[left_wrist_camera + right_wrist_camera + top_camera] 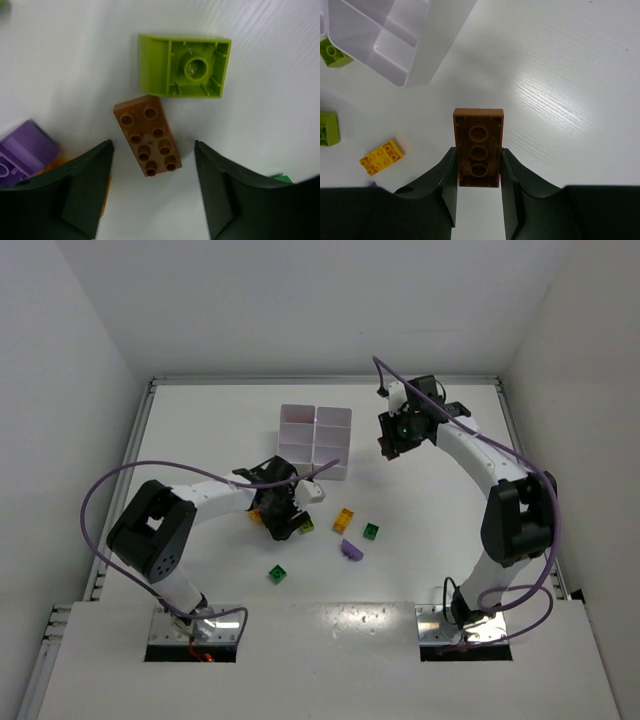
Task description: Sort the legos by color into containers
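The white tray of containers (314, 430) stands at the far middle of the counter (450, 530), compartments open upward. Just right of the tray, over bare counter, the right fingers (449, 172) are clenched on a brown lego (478, 145), its hollow underside facing the wrist camera. On the arm-base side of the tray, the left fingers (95, 170) are released, spread either side of a second brown lego (147, 136) lying studs-up, touching neither. A lime lego (185, 65) lies upside down just beyond it. A purple lego (25, 152) sits beside one finger. Nearer still, an orange lego (343, 520) and a green lego (371, 531) lie apart. Open counter runs from the tray's right edge to the wall (560, 340).
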Available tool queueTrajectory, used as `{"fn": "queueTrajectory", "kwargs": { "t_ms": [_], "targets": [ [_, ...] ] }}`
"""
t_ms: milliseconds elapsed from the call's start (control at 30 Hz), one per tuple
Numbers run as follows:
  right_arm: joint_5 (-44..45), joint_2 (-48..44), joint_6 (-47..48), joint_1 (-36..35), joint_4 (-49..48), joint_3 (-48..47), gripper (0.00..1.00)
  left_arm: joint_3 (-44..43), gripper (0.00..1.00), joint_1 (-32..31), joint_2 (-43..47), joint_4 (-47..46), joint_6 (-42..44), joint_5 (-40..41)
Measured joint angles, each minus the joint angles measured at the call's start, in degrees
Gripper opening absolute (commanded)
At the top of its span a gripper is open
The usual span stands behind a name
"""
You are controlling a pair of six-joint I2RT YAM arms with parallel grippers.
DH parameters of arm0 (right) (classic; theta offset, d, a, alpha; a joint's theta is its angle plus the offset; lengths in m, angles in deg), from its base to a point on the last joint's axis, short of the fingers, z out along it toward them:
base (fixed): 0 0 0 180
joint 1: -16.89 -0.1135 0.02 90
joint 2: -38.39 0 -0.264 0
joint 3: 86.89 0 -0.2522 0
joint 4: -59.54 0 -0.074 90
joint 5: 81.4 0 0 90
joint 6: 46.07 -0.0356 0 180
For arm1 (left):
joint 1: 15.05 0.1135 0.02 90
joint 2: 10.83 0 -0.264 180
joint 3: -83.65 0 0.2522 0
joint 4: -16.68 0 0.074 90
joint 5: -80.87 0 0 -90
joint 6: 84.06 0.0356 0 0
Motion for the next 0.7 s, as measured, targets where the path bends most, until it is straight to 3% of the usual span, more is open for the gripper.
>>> {"fn": "queueTrajectory", "kwargs": {
  "t_ms": [367,500,700],
  "targets": [
    [-1.4,0.0,-0.2,0.7,0.2,-3.8,0.03,-0.7,0.11,0.0,-0.7,-0.6,-0.5,0.5],
    [-4.3,0.5,0.3,0.6,-0.2,-7.9,0.03,1.2,0.11,0.7,2.1,-0.3,-1.0,-1.8],
    [-11.0,7.9,5.6,-0.7,-1.2,-21.6,0.03,1.8,0.11,6.1,15.4,1.0,-3.5,-8.5]
  ]
}}
